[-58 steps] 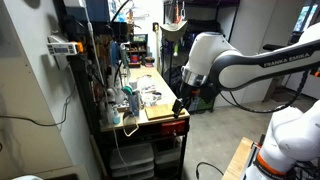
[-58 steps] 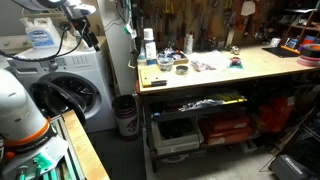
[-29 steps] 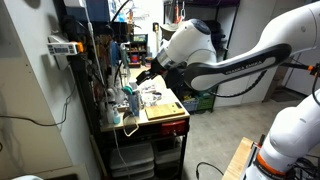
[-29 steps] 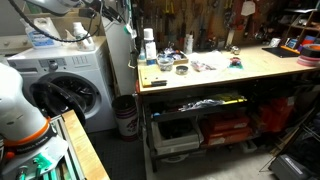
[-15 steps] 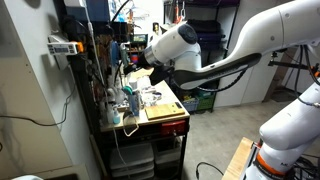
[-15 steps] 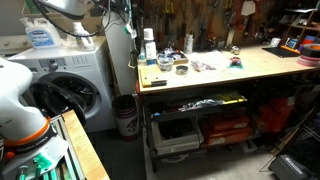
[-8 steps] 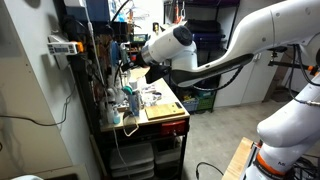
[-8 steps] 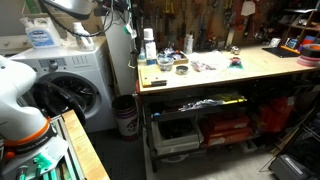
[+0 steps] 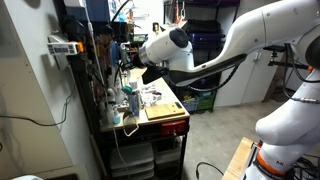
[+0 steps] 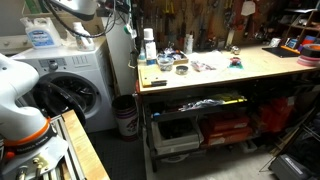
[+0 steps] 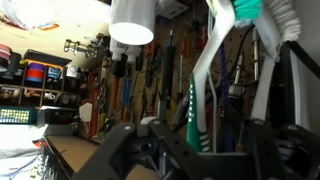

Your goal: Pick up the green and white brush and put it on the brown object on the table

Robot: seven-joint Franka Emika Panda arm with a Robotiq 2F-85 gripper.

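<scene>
The white Panda arm [image 9: 265, 25] reaches across the frame in an exterior view, its rounded wrist [image 9: 168, 45] bent downward above the dark hand [image 9: 148, 72]. In the wrist view the hand [image 11: 197, 140] shows its jaws spread wide.

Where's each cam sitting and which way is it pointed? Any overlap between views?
Exterior view: off the workbench end, looking along it; arm reaches in from right, brown board nearest.
Exterior view: facing the bench's long front, washer at left; arm at top-left and bottom-left.
Wrist view: faces the tool wall; fingers low, green and white brush ahead.
Shared: both exterior views see the benchtop.
</scene>
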